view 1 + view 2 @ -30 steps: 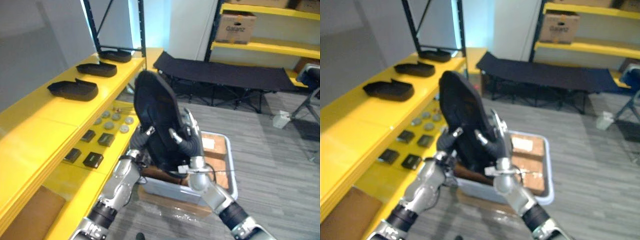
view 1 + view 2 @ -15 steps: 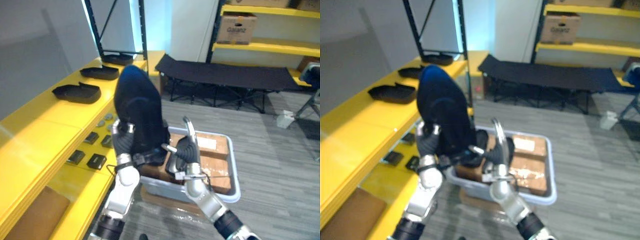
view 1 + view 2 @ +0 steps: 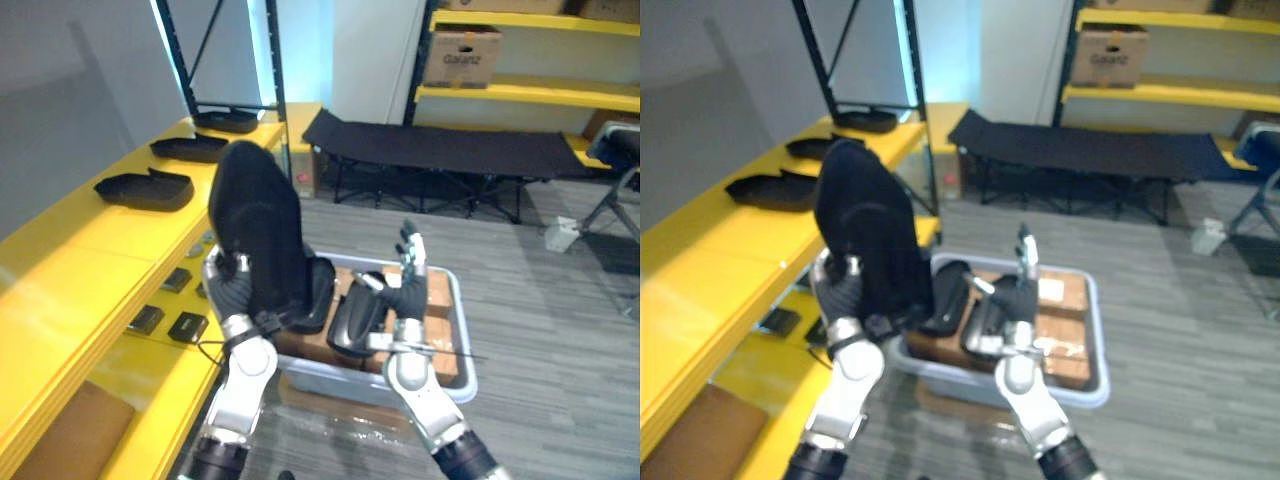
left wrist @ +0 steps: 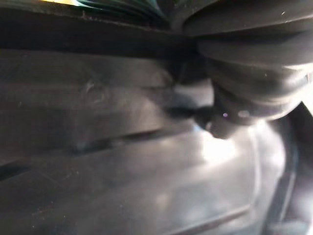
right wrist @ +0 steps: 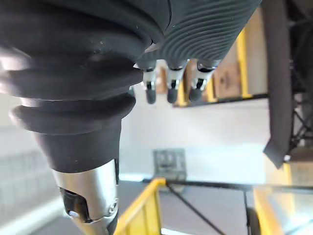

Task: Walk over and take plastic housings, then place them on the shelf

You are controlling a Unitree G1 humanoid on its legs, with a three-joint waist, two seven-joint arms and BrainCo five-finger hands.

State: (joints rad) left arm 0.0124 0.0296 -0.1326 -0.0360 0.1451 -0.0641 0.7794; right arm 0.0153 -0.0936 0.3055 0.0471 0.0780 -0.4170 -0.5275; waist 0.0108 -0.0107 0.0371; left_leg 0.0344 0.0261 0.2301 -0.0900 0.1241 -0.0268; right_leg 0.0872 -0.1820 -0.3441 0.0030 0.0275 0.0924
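Observation:
A large black plastic housing (image 3: 255, 225) stands upright in the air, and my left hand (image 3: 228, 290) is curled round its lower end. Its dark surface (image 4: 122, 166) shows very close in the left wrist view. The housing hangs between the yellow shelf (image 3: 90, 260) and the grey bin (image 3: 445, 375). My right hand (image 3: 410, 265) is over the bin, apart from the housing, with straight fingers (image 5: 168, 90) pointing up and nothing in them. Two more black housings lie in the bin.
Three more black housings (image 3: 145, 188) (image 3: 190, 148) (image 3: 230, 122) lie in a row on the yellow shelf's top. Small dark and round parts (image 3: 187, 324) sit on the lower shelf. Brown boxes (image 3: 440, 350) fill the bin. A black cot (image 3: 450, 152) stands behind.
My right hand has let go of the housing and drawn off to the right, fingers straightened. The left hand alone now carries the housing, further to the left, nearer the shelf.

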